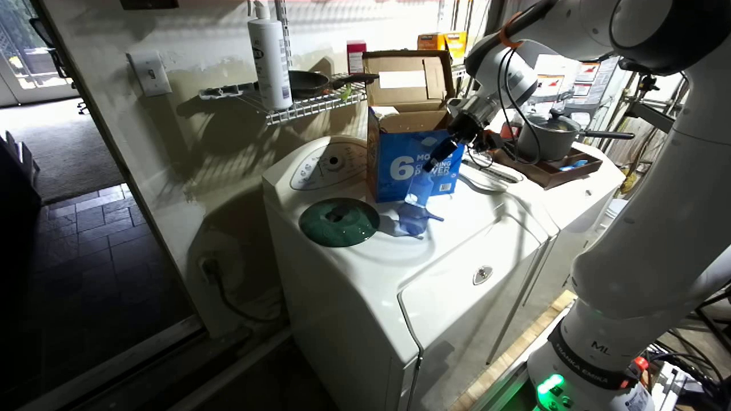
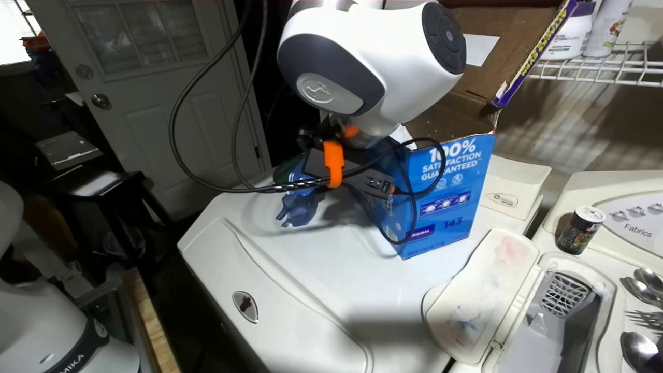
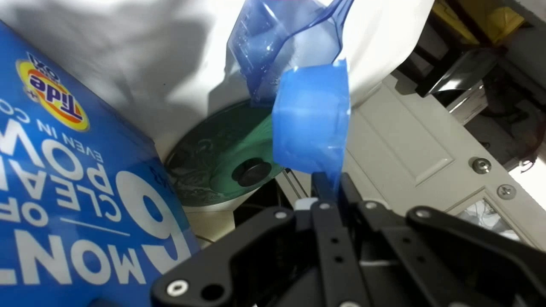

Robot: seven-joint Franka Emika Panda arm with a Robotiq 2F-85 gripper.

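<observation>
My gripper (image 3: 335, 181) is shut on a translucent blue scoop (image 3: 311, 119), its wall pinched between the black fingertips. In an exterior view the scoop (image 1: 420, 188) hangs from the gripper (image 1: 430, 164) above a clear blue cup (image 1: 410, 220) with a spout. Whether scoop and cup touch, I cannot tell. The cup (image 3: 290, 38) stands on the white machine top, beyond the scoop in the wrist view, and shows as well in an exterior view as a dark blue cup (image 2: 299, 209). Close beside the scoop is a blue Tide box (image 1: 394, 182) with its lid up.
A round green lid (image 1: 311, 225) lies left of the cup on the washer (image 1: 365, 274). A wire shelf (image 1: 320, 108) with a pan (image 1: 308, 84) and white bottle (image 1: 271, 65) juts from the wall. A pot (image 1: 545, 138) sits in a brown tray (image 1: 548, 176). Cables (image 2: 409, 223) loop around the wrist.
</observation>
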